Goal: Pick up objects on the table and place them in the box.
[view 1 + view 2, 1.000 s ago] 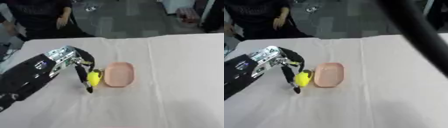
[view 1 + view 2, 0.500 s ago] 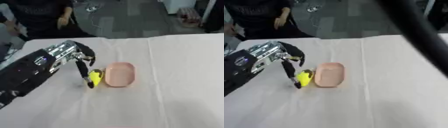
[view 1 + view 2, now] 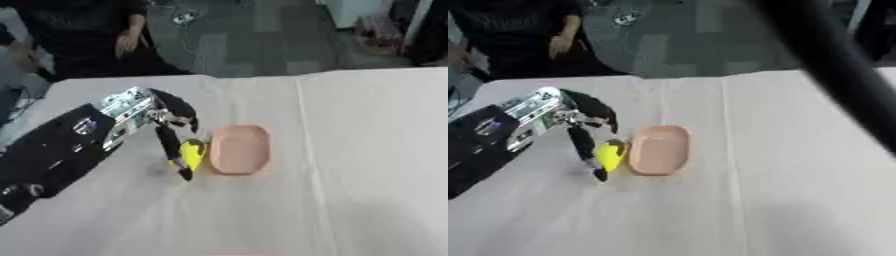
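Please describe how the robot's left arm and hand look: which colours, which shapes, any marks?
The left arm is a thick black casing with small pale markings and a bluish spot. Near the wrist sits a blocky silver metal section. The left hand is black, with long, thin dark fingers. No loose cables show.

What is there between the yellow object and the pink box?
Nothing: in the left eye view the yellow object lies right against the pink box, with the left hand at its other side.

The black left hand [image 3: 171,131] curls its fingers round a small yellow object [image 3: 193,154] beside the shallow pink rounded-square tray [image 3: 238,149] on the cream-clothed surface [image 3: 350,165].
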